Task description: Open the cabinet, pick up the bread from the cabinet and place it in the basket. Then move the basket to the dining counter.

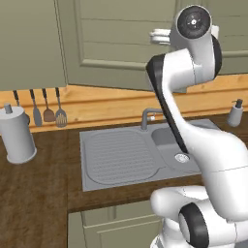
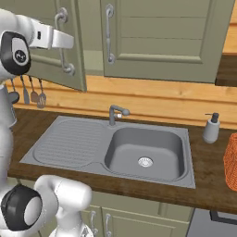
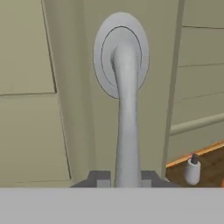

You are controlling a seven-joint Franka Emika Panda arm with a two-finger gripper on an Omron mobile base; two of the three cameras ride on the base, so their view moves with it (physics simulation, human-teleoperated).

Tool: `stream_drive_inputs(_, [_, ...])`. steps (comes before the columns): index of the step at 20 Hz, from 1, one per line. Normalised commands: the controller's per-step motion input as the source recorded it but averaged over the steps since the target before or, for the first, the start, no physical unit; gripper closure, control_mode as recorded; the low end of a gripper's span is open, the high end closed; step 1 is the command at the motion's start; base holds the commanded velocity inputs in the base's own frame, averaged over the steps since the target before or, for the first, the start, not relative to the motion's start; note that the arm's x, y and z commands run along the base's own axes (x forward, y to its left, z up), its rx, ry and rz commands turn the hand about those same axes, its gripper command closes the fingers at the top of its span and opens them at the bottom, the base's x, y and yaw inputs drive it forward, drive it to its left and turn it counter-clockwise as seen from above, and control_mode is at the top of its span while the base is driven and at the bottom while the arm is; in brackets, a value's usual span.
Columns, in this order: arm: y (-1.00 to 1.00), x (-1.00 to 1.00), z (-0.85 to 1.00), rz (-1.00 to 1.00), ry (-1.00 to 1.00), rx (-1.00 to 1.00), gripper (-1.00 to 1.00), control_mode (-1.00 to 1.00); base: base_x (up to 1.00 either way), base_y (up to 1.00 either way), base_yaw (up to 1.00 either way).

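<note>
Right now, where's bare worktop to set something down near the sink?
Free: the wood worktop between the grey canister and the sink; the front strip before the sink; the patch between soap dispenser and basket. The sink's ribbed drainboard is bare too. Crowded: the left back wall, where utensils hang, and the cabinet door handle, which the gripper clamps.

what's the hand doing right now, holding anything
Hand: closed on the handle of the left cabinet door, which stands slightly ajar.
</note>
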Motion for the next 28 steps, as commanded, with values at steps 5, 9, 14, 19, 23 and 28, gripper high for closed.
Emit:
stream_drive_inputs(5, [1.00,-0.97,0.07,-0.13,0.03,-0.21,1.00,-1.00,0.00,0.00,0.00])
stream_drive_inputs(9, [0.84,-0.91,0.02,-0.11,0.05,-0.19,-1.00,-1.00,0.00,0.00,0.00])
stream_drive_inputs(14, [0.31,-0.42,0.01,-0.09,0.08,-0.11,-1.00,-1.00,0.00,0.00,0.00])
stream_drive_inputs(19, [0.02,-1.00,0.20,-0.07,-0.02,0.13,-1.00,-1.00,0.00,0.00,0.00])
stream_drive_inputs(23, [-0.92,-1.00,-0.04,0.02,-0.30,0.47,-1.00,-1.00,0.00,0.00,0.00])
stream_drive_inputs(28, [-1.00,-0.49,-0.06,0.19,-0.18,0.67,-1.00,-1.00,0.00,0.00,0.00])
